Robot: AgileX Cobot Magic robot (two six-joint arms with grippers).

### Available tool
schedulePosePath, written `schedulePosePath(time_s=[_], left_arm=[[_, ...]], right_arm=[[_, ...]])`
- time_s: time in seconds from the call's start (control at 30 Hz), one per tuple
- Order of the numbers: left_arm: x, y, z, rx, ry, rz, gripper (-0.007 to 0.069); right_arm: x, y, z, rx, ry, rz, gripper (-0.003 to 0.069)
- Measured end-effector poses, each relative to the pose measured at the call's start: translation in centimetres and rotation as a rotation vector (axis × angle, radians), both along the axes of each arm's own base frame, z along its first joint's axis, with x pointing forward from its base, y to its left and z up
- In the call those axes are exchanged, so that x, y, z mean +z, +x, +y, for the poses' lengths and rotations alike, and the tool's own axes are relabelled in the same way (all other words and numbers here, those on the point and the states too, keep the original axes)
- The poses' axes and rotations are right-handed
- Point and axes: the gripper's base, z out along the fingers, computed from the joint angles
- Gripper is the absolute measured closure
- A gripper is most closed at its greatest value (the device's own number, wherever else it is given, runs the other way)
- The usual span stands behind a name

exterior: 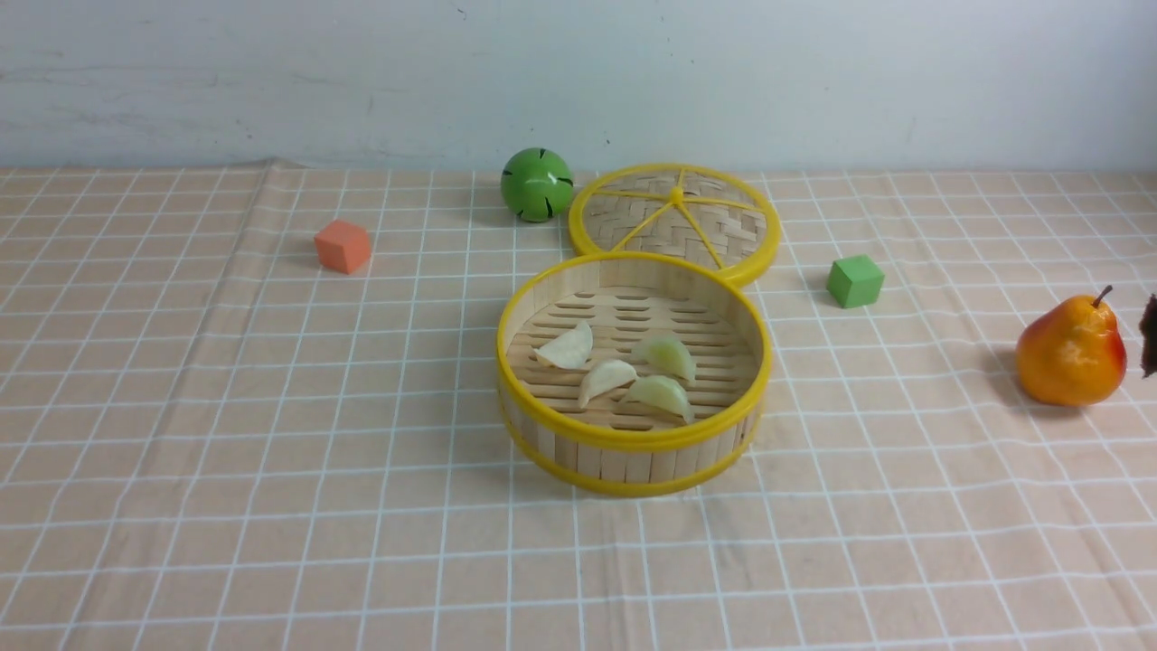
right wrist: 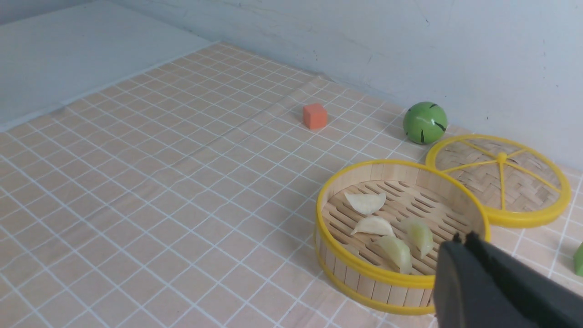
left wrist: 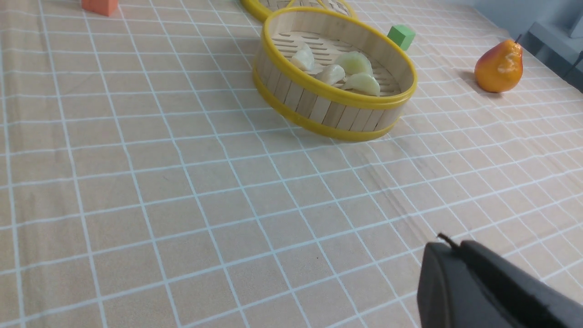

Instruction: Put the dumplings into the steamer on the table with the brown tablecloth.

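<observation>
Closest to my wrist cameras, I see left gripper (left wrist: 450,249) and right gripper (right wrist: 462,245) with jaws pressed together, empty. All four dumplings (exterior: 607,378) lie inside the steamer (exterior: 633,441), centre of my front frame, on the brown tablecloth (exterior: 271,452).

Four dumplings (exterior: 606,378), two white and two pale green, lie close together on the slatted floor of the round, yellow-rimmed bamboo steamer (exterior: 633,459), upright on the peach gridded cloth (exterior: 271,407).
</observation>
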Motion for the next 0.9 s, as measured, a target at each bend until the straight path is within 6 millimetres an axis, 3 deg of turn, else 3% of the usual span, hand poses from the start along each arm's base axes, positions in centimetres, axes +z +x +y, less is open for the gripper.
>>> schedulePosePath(time_s=[0.2, 0.3, 0.6, 0.63, 0.73, 0.9], left_arm=[[0.0, 0.0, 0.0, 0.000, 0.000, 0.000, 0.0608], [0.0, 0.0, 0.0, 0.000, 0.000, 0.000, 0.0608], [0.0, 0.0, 0.0, 0.000, 0.000, 0.000, 0.0602], [0.0, 0.0, 0.0, 0.000, 0.000, 0.000, 0.0602], [0.0, 0.0, 0.0, 0.000, 0.000, 0.000, 0.0595], [0.0, 0.0, 0.0, 0.000, 0.000, 0.000, 0.0587]], right_arm=[[-0.3, 0.0, 0.0, 0.001, -0.006, 0.009, 0.0659], [-1.4, -0.2, -0.1, -0.004, -0.004, 0.016, 0.0661], [-13.2, -2.1, -3.9, -0.316, 0.050, 0.005, 0.0679], [-13.4, -2.1, -4.0, -0.325, 0.052, 0.007, 0.0679], [-17.1, -3.1, -5.3, -0.490, 0.076, 0.010, 0.0679], [-20.3, -3.3, -6.4, -0.656, 0.060, 0.021, 0.0679]])
